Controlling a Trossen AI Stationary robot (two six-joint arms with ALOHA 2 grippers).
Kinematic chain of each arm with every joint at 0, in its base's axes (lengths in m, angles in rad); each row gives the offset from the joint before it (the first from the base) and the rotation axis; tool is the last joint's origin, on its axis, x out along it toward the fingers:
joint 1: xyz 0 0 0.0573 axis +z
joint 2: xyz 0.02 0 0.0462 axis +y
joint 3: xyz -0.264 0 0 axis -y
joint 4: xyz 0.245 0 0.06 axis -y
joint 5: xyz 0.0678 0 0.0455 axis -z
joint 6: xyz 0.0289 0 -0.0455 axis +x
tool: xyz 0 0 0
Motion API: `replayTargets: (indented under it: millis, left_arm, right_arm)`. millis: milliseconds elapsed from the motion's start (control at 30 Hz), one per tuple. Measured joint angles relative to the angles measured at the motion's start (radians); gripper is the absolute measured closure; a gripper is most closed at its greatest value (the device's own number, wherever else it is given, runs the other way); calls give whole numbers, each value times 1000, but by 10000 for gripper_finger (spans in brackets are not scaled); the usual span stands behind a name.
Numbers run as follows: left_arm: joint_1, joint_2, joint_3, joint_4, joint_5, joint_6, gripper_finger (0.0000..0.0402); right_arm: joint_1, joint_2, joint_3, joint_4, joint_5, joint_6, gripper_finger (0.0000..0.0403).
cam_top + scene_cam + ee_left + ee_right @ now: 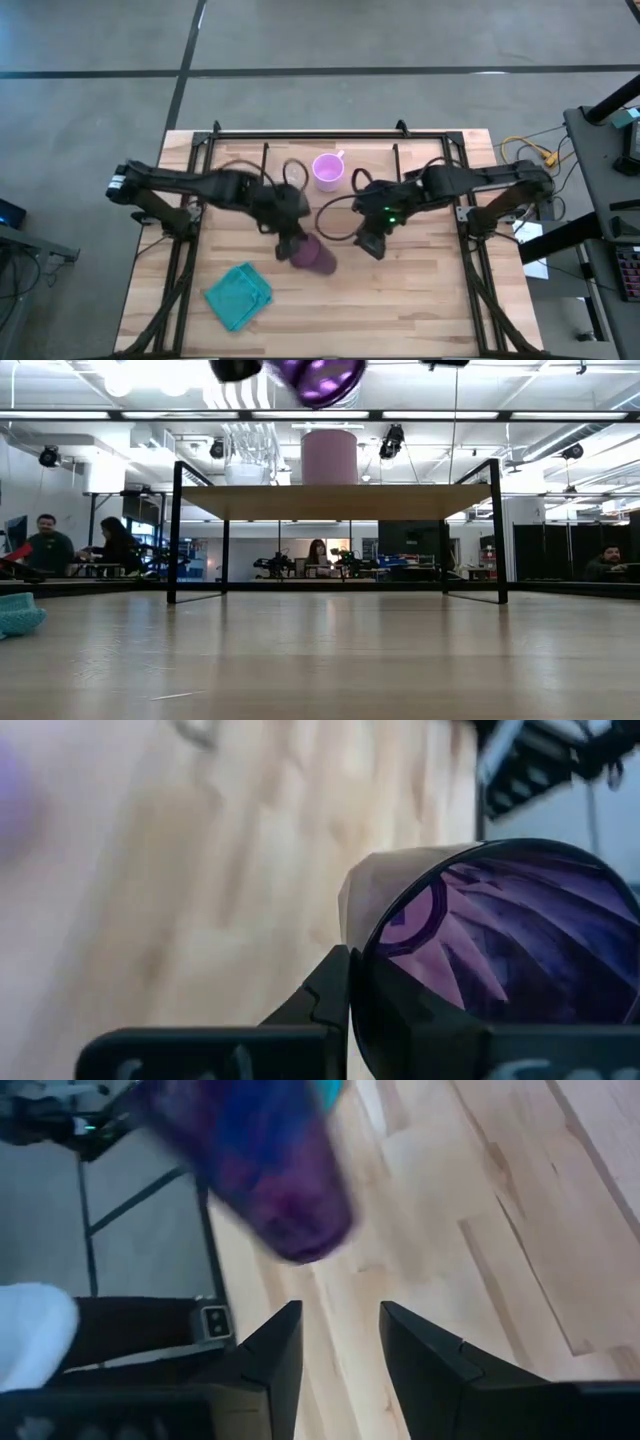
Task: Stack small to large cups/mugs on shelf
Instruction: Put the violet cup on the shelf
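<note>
My left gripper [290, 245] is shut on the dark purple cup [316, 257], which is lifted over the middle of the table and shows at the top of the low view [320, 375]. My right gripper [372, 245] is open and level with the cup on its right, touching nothing; in its wrist view [340, 1335] the cup [265, 1170] is ahead of the fingers. The pink mug [329, 457] and the clear glass [250, 455] stand upright on the shelf [400, 500], the glass to the mug's left. From above, the pink mug [327, 170] is beyond both grippers. My left gripper holds the purple cup by its rim [372, 935], with one finger [325, 995] outside the wall and the other [420, 1025] inside the mouth. It comes at the cup from the table's left. The cup is lifted clear of the table and tilted, its base toward the table's near edge.
A teal cloth [240, 295] lies near the table's near-left corner. Black frame bars [185, 250] run along the table's left and right sides. Bare wood [400, 300] lies at near centre and right. People sit in the room behind the table [45, 545].
</note>
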Motion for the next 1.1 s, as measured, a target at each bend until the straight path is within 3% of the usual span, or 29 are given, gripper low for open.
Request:
replayTargets:
  millis: [133,400,667,800,967,1100]
  left_arm:
    - [62,0,106,-20,-80,108,401]
    - [196,70,267,-24,-79,249,401]
    - [264,269,517,-118,-37,376,401]
    - [288,366,640,-171,-27,418,401]
    - [317,455,737,-182,1,454,401]
    - [339,505,776,-201,4,455,401]
  right_arm:
    - [13,-69,0,-15,4,-1,280]
    - [21,-196,0,-13,24,-23,283]
    - [20,-250,0,-40,267,-116,282]
    - [20,-241,0,-152,435,-96,284]
    - [20,-198,0,-311,486,-39,284]
    - [20,-161,0,-341,566,-11,284]
